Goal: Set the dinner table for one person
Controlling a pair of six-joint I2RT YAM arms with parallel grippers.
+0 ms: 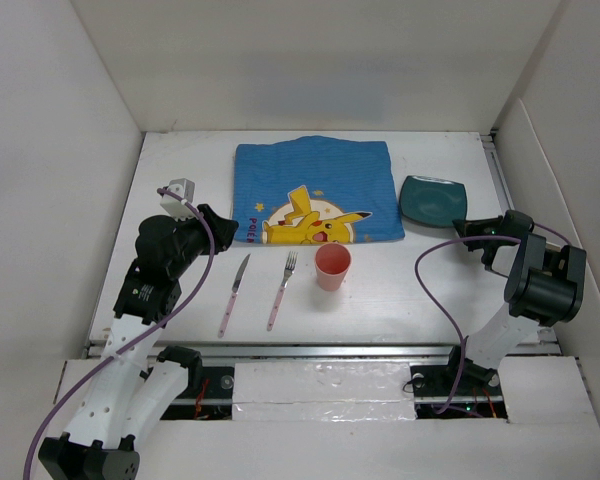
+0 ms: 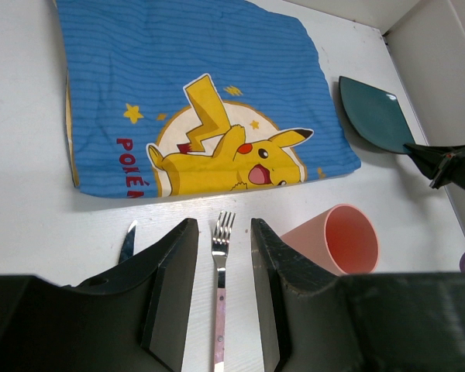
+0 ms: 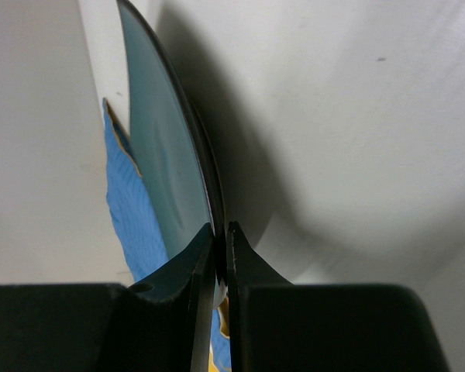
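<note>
The white dinner table (image 1: 400, 295) carries a blue Pikachu placemat (image 1: 315, 190) at the back middle. A teal plate (image 1: 432, 198) lies to the placemat's right. My right gripper (image 1: 470, 228) is shut on the plate's near rim; in the right wrist view the rim (image 3: 209, 194) sits between the closed fingers (image 3: 219, 236), and a shadow lies under the plate. A pink-handled knife (image 1: 234, 292), a pink-handled fork (image 1: 283, 277) and a pink cup (image 1: 332, 267) lie in front of the placemat. My left gripper (image 2: 221, 232) is open and empty high up by the placemat's left edge.
White walls enclose the table on the left, back and right. A metal rail (image 1: 320, 350) runs along the near edge. The knife (image 2: 127, 242) and cup (image 2: 345, 240) are well clear of the left fingers. The right gripper's tips (image 2: 442, 163) show beside the plate (image 2: 376, 116).
</note>
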